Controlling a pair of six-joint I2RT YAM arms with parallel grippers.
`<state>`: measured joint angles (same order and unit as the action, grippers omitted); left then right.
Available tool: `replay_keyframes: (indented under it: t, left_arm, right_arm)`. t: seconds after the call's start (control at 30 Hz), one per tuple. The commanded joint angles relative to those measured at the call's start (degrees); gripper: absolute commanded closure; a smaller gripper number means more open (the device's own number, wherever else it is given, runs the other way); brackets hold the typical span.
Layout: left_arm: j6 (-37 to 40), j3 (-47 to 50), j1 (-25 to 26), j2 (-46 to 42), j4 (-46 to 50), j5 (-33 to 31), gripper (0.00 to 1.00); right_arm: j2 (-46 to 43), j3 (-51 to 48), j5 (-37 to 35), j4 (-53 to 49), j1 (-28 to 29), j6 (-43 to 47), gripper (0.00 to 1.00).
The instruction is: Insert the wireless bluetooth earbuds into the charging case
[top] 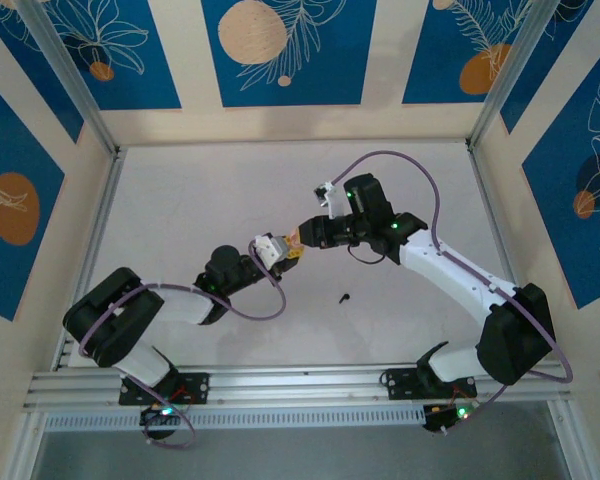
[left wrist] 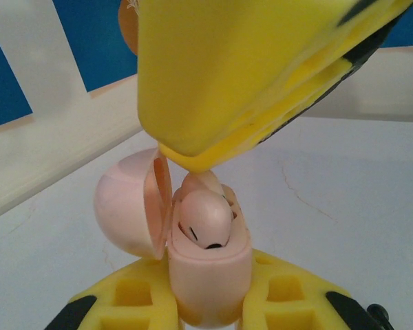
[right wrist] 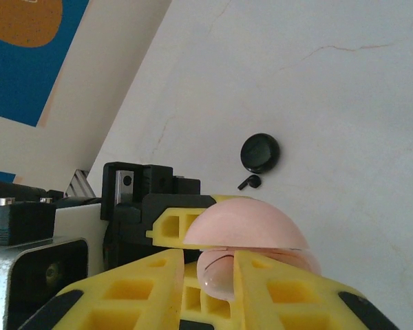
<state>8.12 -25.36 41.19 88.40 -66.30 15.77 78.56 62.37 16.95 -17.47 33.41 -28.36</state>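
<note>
Top external view: left gripper (top: 273, 250) and right gripper (top: 302, 238) meet above mid-table. The left one is clenched on the pink charging case (left wrist: 210, 275), whose lid (left wrist: 127, 213) is open. The right fingers are nearly together over the case; I cannot tell whether they grip anything. The black disc (right wrist: 259, 151) lies on the table just beside the black earbud (right wrist: 250, 182), and the pale pink earbud (left wrist: 203, 223) sits in the case.

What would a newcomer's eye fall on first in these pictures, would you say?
Mid-table, the two arms meet: the left gripper clamps an open pink charging case, a pale pink earbud sitting in it, with the yellow tips of the right gripper close above. Nearby on the white table lie a black earbud and a round black disc.
</note>
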Motion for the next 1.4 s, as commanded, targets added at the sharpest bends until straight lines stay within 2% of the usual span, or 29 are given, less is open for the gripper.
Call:
replay_keyframes:
  t: [0.0, 0.3, 0.43, 0.5, 0.63, 0.77, 0.93, 1.17, 1.37]
  left_arm:
    - [1.4, 0.3, 0.9, -1.6, 0.3, 0.1, 0.95]
    - [1.2, 0.3, 0.8, -2.6, 1.2, 1.1, 0.95]
    - [0.4, 0.3, 0.8, -3.7, 1.5, 4.4, 0.95]
    - [-0.4, 0.2, 0.9, -4.8, 2.2, 7.4, 0.95]
    - [-1.3, -1.7, 0.9, -7.1, 7.3, 13.7, 0.95]
    - [-2.7, -3.3, 0.9, -9.3, 10.8, 18.9, 0.95]
    - [-3.3, -5.1, 0.9, -11.7, 15.5, 22.4, 0.95]
    - [-3.8, -5.1, 0.9, -13.0, 15.7, 21.7, 0.95]
    - [-4.2, -5.0, 0.9, -13.6, 15.2, 20.8, 0.94]
  right_arm:
    - [-0.3, 2.2, 0.0, -2.9, 0.1, 2.3, 0.73]
    - [-3.8, 3.5, -2.3, -5.7, -0.2, 6.2, 0.72]
    - [-5.7, 3.4, -1.5, -6.8, -2.0, 9.8, 0.62]
    - [-6.7, 3.0, 2.4, -6.6, -4.2, 11.4, 0.57]
    - [-5.6, 3.9, 16.2, -8.1, -8.2, 15.3, 0.52]
    - [-4.8, 4.6, 22.5, -9.7, -8.7, 19.4, 0.52]
    - [-3.7, 5.2, 27.0, -9.2, -9.2, 20.6, 0.51]
    - [-1.6, 5.6, 30.4, -10.2, -8.5, 21.1, 0.51]
    - [-1.4, 5.2, 30.4, -11.1, -8.0, 21.4, 0.51]
